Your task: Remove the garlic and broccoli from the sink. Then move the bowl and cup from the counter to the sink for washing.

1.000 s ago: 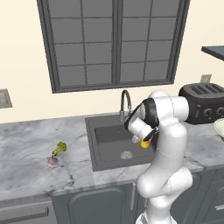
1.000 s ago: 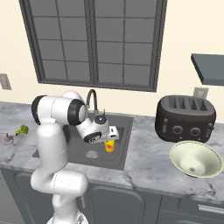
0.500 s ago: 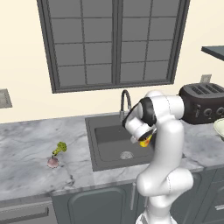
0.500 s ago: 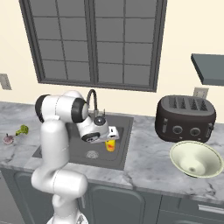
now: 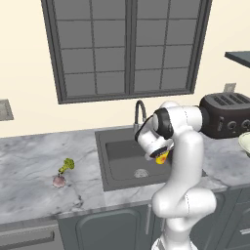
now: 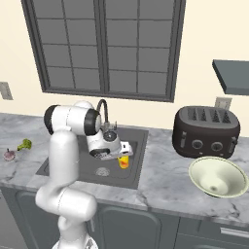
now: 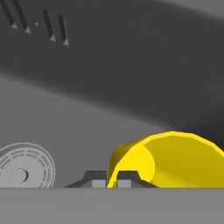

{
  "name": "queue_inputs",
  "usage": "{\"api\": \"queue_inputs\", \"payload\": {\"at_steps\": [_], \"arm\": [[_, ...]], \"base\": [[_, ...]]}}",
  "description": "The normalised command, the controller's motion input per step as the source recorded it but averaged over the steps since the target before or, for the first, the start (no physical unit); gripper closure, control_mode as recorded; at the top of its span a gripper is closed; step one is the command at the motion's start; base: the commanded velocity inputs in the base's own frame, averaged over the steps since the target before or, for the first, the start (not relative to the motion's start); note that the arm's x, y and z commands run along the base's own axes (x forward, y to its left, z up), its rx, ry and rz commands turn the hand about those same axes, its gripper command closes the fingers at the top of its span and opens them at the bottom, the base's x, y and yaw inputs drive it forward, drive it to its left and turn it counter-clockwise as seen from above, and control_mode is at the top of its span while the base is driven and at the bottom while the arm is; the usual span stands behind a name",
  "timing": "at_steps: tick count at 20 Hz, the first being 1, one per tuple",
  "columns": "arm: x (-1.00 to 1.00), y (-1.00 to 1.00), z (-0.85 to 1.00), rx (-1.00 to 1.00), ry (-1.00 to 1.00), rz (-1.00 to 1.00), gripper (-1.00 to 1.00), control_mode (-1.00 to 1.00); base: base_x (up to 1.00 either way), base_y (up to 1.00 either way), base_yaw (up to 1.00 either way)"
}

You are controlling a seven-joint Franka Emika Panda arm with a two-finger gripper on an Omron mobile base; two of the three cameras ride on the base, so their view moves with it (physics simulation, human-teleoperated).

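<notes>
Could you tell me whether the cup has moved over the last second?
Yes. The cup, gripped by the gripper, has shifted slightly away from the drain disc toward the sink's right wall.

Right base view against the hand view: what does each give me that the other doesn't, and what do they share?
Right base view alone: the bowl on the counter below the toaster, the broccoli and garlic out on the counter to the left, and the tap. Hand view alone: the gripper shut on the rim of the cup, which lies tilted, mouth toward the camera. Both: the yellow cup over the sink and the round drain disc.
</notes>
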Motion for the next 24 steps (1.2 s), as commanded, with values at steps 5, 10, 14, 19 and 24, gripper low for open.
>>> {"api": "queue_inputs", "payload": {"at_steps": [5, 10, 14, 19, 24], "arm": [[0.15, -0.18, -0.08, 0.0, 0.0, 0.0, 1.0, -1.0], [0.16, -0.23, -0.06, 0.0, 0.0, 0.0, 1.0, -1.0], [0.16, -0.25, -0.05, 0.0, 0.0, 0.0, 1.0, -1.0], [0.17, -0.25, -0.05, 0.0, 0.0, 0.0, 1.0, -1.0], [0.2, -0.28, -0.02, 0.0, 0.0, 0.0, 1.0, -1.0]], "base": [[0.0, 0.0, 0.0], [0.0, 0.0, 0.0], [0.0, 0.0, 0.0], [0.0, 0.0, 0.0], [0.0, 0.0, 0.0]]}}
